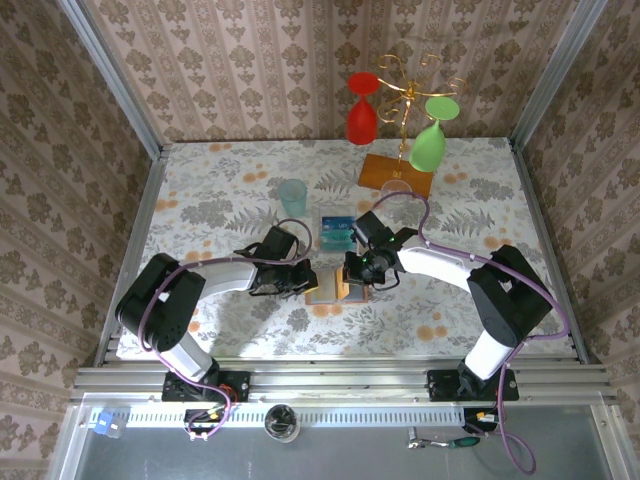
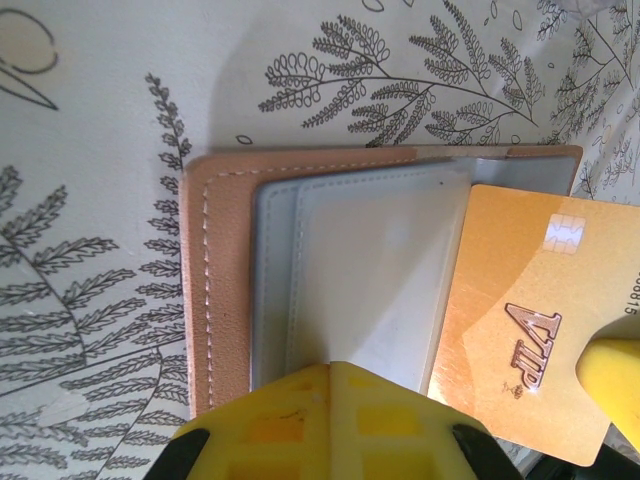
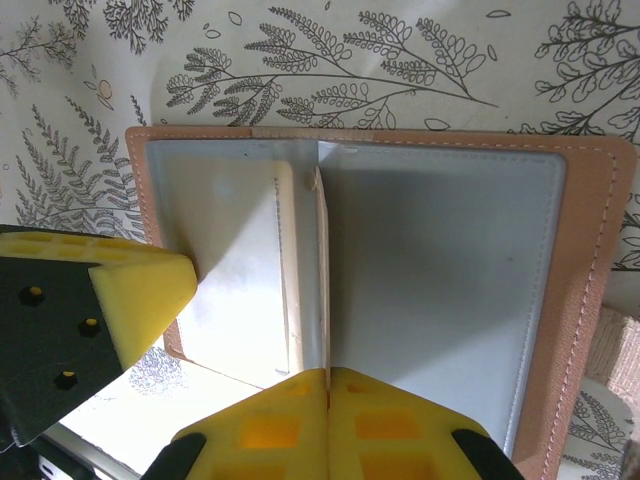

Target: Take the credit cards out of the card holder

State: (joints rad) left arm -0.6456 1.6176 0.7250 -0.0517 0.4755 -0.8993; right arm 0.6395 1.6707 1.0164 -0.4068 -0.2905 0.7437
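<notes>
The card holder [image 1: 328, 290] lies open on the table between both grippers, tan outside [image 2: 225, 290] with grey-blue pockets [image 3: 440, 280]. My left gripper [image 2: 331, 366] is shut, its tips pressing down on a grey pocket; one of its fingers [image 3: 140, 290] rests on the holder's left half. A gold-orange credit card [image 2: 510, 330] marked VIP sticks out of a pocket at a tilt. My right gripper [image 3: 328, 372] is shut on that card, seen edge-on [image 3: 322, 260]. One right finger [image 2: 612, 375] shows beside the card. Other blue and teal credit cards [image 1: 337, 232] lie stacked just behind the holder.
A teal tumbler [image 1: 292, 197] stands behind the left gripper. At the back right a glass rack on an orange wooden base [image 1: 395, 173] holds a red glass [image 1: 362, 115] and a green glass [image 1: 428, 145]. Patterned walls close in the table on three sides.
</notes>
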